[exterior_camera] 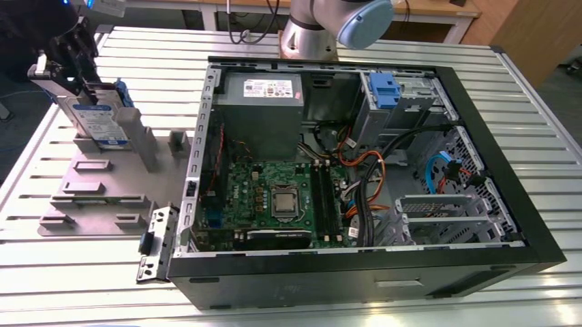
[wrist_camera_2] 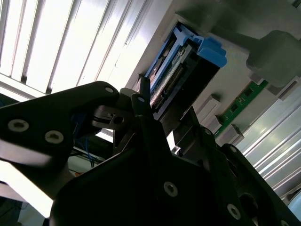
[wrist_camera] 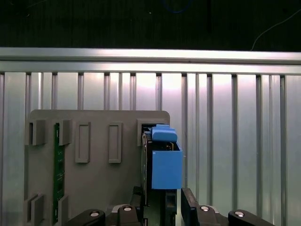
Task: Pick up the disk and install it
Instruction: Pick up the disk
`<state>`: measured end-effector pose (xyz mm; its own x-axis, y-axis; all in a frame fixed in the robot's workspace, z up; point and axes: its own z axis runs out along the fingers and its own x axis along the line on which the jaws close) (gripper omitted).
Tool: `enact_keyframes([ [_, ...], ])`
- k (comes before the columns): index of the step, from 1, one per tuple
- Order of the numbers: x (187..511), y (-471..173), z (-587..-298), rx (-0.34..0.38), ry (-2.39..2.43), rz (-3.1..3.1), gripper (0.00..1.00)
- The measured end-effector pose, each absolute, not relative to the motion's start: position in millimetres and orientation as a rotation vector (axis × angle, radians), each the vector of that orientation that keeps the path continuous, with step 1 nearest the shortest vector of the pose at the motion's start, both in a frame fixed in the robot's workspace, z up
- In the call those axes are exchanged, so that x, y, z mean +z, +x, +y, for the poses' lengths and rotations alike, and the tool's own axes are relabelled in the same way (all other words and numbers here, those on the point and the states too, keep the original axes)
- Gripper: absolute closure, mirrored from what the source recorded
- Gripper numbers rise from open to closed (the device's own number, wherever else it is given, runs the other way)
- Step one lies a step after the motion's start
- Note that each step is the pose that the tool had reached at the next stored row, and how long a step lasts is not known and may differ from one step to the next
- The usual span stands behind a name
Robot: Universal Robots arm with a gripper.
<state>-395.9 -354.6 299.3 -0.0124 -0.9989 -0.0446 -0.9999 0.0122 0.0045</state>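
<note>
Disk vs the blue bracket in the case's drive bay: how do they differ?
Place: the disk stands on edge in the grey fixture plate outside the case; the blue bracket sits inside the case, at the drive bay.
Look: the disk is silver-grey with a blue-and-white label and a blue frame; the blue bracket is all blue plastic.
Access: the pincer is at the disk, away from the blue bracket.
Shared: blue plastic parts.

Robotics lab set up for computer assembly work.
A robot arm (exterior_camera: pixel 314 34) is mounted at a slatted aluminium bench (exterior_camera: pixel 82 286) carrying an opened desktop computer case (exterior_camera: pixel 364 272) and a grey fixture plate (exterior_camera: pixel 136 180); wooden desks (exterior_camera: pixel 427 8) with trailing cables (exterior_camera: pixel 244 30) stand behind.
</note>
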Motion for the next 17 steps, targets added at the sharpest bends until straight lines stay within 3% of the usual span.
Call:
enact_keyframes([
  [5,299.3,-395.9,-354.6,0.054,-2.187,2.215,0.56],
  [6,299.3,-395.9,-354.6,0.054,-2.187,2.215,0.64],
  [17,299.8,-395.9,-354.7,0.054,-2.186,2.215,0.65],
])
